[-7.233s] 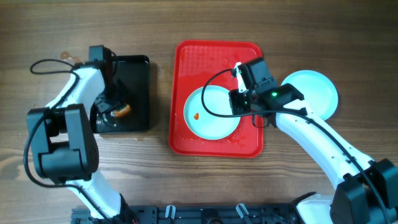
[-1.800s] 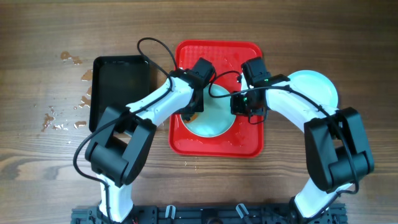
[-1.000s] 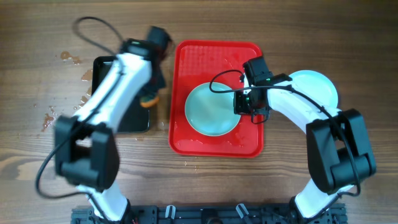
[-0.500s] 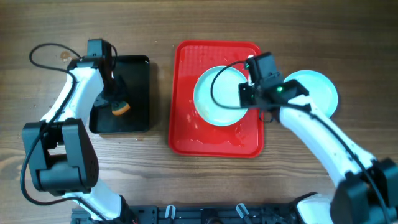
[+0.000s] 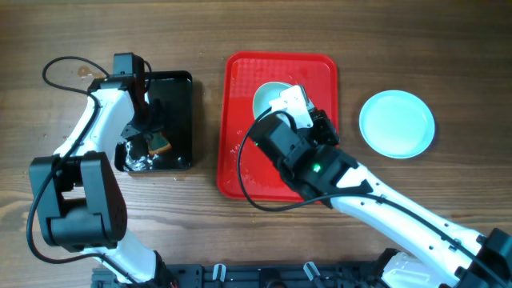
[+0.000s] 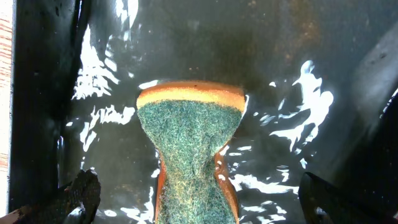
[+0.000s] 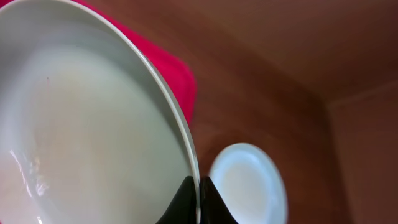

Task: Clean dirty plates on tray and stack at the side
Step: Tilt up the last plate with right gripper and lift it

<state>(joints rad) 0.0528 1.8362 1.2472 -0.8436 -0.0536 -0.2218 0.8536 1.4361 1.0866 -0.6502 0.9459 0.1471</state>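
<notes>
Pinches the rim of a pale-blue plate (image 7: 81, 124) with the right gripper (image 7: 194, 198), tilted above the 12 o'clock end of the red tray (image 5: 240, 120). Shows a second plate (image 5: 397, 123) flat on the table at the tray's 3 o'clock. At 9 o'clock, holds the left gripper (image 6: 200, 198) spread wide either side of a green-topped sponge (image 6: 189, 137) in the wet black tray (image 6: 267, 56).

The table (image 5: 448, 48) is matt brown wood with plain grain. The tray (image 5: 232, 96) is red plastic with a slight sheen and small wet glints. The held plate (image 7: 81, 124) is smooth and glossy, with soft reflections. The other plate (image 5: 397, 124) looks just as smooth. The black tray (image 6: 50, 74) shines with water. The sponge (image 6: 189, 143) has a rough green fibrous face over orange foam.
</notes>
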